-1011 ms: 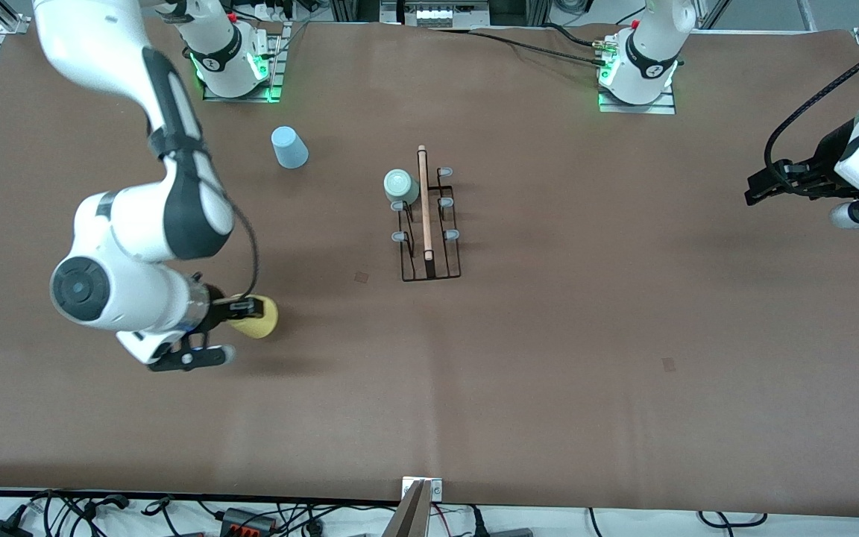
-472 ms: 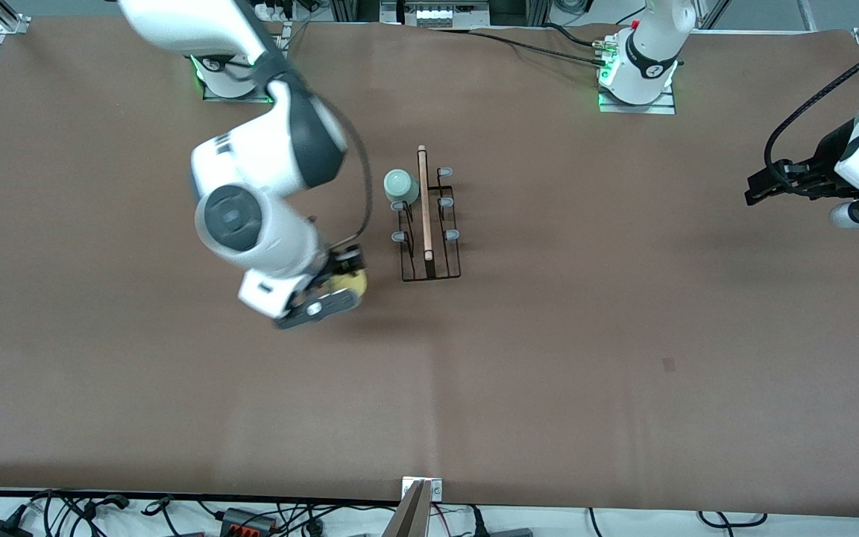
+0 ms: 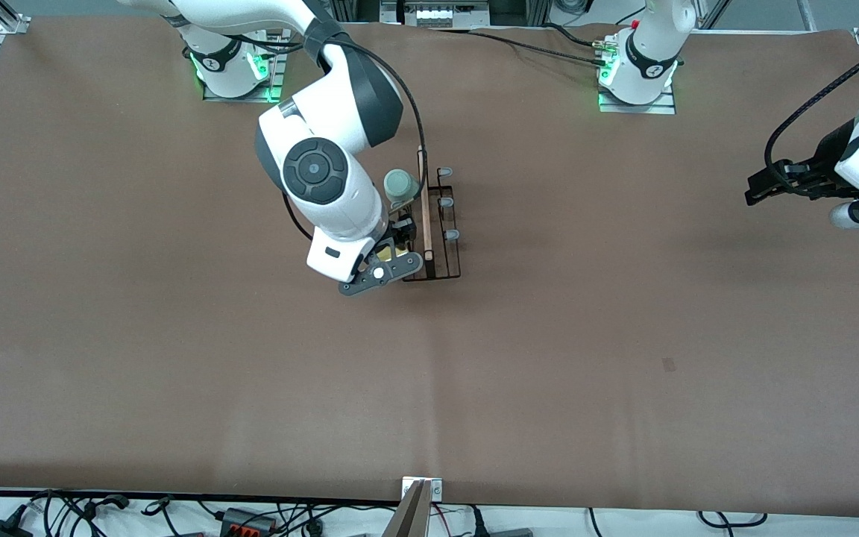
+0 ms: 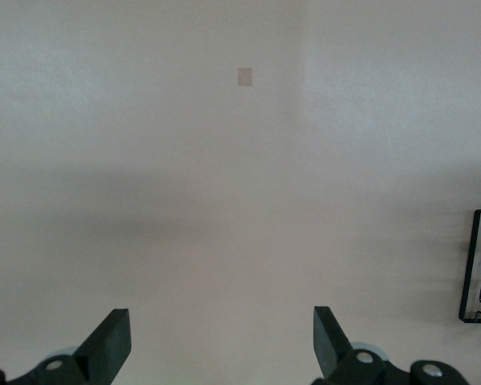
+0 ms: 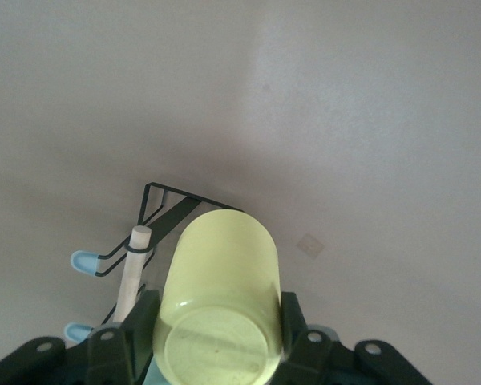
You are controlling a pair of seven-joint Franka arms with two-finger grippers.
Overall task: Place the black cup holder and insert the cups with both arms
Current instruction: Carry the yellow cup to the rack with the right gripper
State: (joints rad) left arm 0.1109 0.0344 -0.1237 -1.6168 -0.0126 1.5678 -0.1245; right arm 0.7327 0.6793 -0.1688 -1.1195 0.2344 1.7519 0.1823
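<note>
1. Right gripper [image 3: 392, 250], jaws clenched on the small yellow plastic cup [image 5: 216, 301], over the black wire cup holder with light wooden rod [image 3: 429, 224] mid-counter [image 3: 549, 335], a pale mint-green cup [image 3: 400, 185] already on it.
2. Best lowered slowly, cup mouth lined up over a free grey-tipped peg [image 5: 84, 261], clear of the rod.
3. Left gripper [image 4: 216, 345] waiting at its end of the counter, jaws released, empty.
4. Target peg hidden under the right wrist; light blue cup nowhere visible, probably covered by the arm.
</note>
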